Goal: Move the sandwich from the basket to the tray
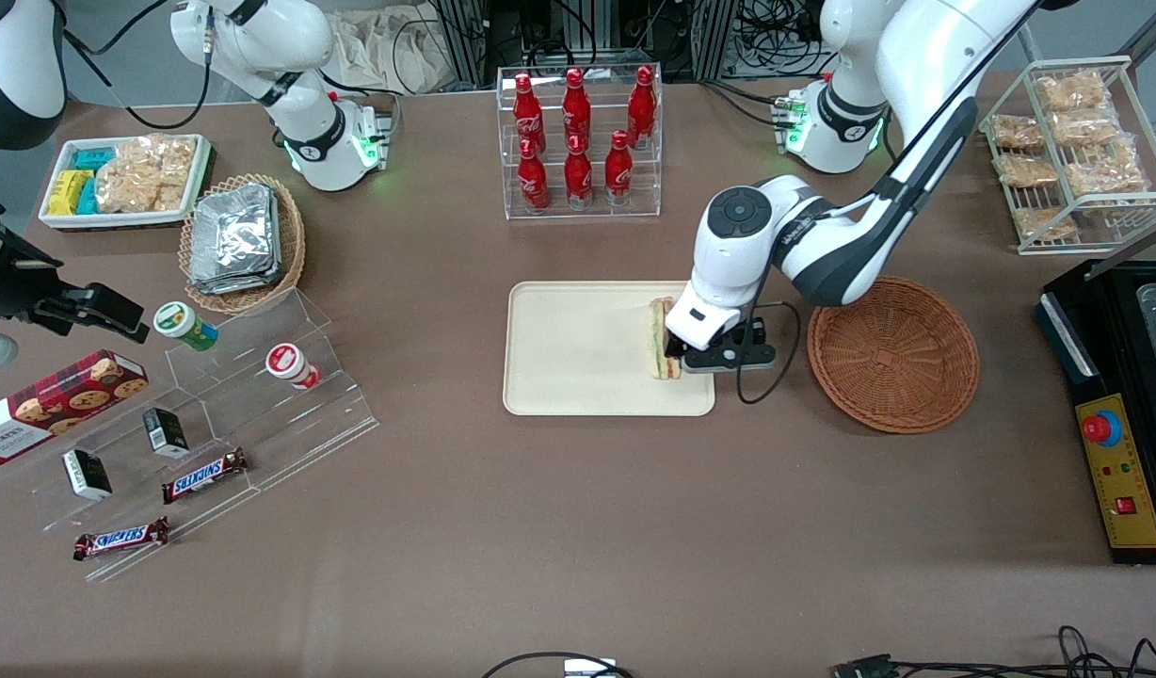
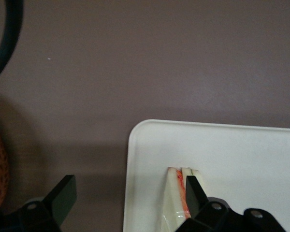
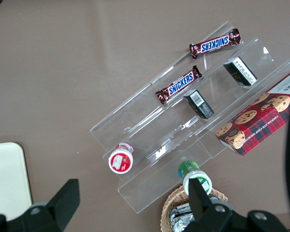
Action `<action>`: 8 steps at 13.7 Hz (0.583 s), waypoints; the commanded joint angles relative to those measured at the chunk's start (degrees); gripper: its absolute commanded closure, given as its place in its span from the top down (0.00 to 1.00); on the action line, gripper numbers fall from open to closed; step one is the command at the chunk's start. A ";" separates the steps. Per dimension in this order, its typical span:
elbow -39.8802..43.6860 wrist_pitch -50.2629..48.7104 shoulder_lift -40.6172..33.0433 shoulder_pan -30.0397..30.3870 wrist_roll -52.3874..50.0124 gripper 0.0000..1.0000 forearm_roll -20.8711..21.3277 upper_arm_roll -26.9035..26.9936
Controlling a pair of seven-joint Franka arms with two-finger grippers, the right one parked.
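The sandwich (image 1: 662, 339) is a pale wedge with green and orange filling. It stands on edge on the cream tray (image 1: 578, 348), at the tray's edge nearest the basket. The reddish-brown basket (image 1: 893, 353) sits beside the tray toward the working arm's end and holds nothing. My left gripper (image 1: 680, 362) is well above that tray edge. In the left wrist view the gripper (image 2: 129, 199) is open wide. The sandwich (image 2: 175, 198) is below the fingers, partly hidden by one finger (image 2: 195, 193). The other finger (image 2: 63, 197) is over the bare table off the tray (image 2: 232, 154).
A clear rack of red bottles (image 1: 578, 127) stands farther from the front camera than the tray. A tan basket of foil packs (image 1: 242, 240), a white snack bin (image 1: 126, 179) and a clear stepped stand (image 1: 211, 424) lie toward the parked arm's end. A wire rack (image 1: 1072, 151) and a black box (image 1: 1119, 414) are at the working arm's end.
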 commanded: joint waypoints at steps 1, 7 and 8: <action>3.57 -5.14 -1.67 1.25 -1.05 1.00 -0.84 -0.74; 12.45 -12.88 -2.20 1.61 1.75 1.00 -5.57 1.01; 12.89 -12.88 -2.81 1.61 4.19 1.00 -7.16 3.28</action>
